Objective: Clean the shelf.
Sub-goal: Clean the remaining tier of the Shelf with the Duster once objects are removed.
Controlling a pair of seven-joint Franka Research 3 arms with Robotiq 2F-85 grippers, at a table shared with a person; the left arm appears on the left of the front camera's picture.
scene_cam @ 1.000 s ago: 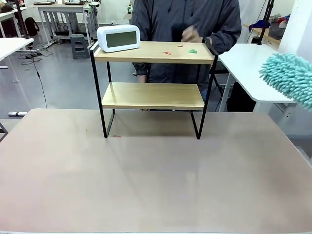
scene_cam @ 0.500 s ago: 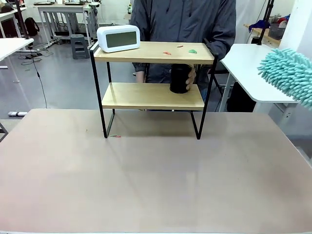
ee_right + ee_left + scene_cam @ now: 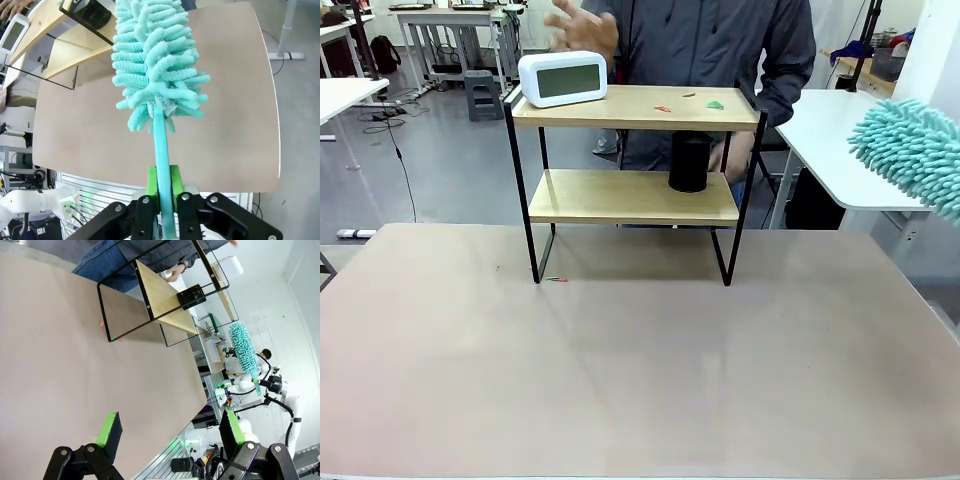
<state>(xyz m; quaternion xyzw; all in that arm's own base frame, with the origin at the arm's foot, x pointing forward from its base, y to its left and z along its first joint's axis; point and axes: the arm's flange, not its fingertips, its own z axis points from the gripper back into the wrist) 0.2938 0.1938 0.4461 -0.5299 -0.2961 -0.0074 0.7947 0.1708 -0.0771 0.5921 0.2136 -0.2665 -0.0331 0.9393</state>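
Person's hand now raised over clock; black cup left on shelf lower board, scraps top right. Right gripper pinches teal duster; left gripper spread.

A white digital clock stands left of small coloured scraps, a black cylinder lower down.

**Black cylinder newly set on the shelf**

A second ago the shelf's lower board was bare. The black cylinder now stands on it, towards the right, upright and no longer gripped. A person's hand has risen, blurred, above the white clock on the top board.
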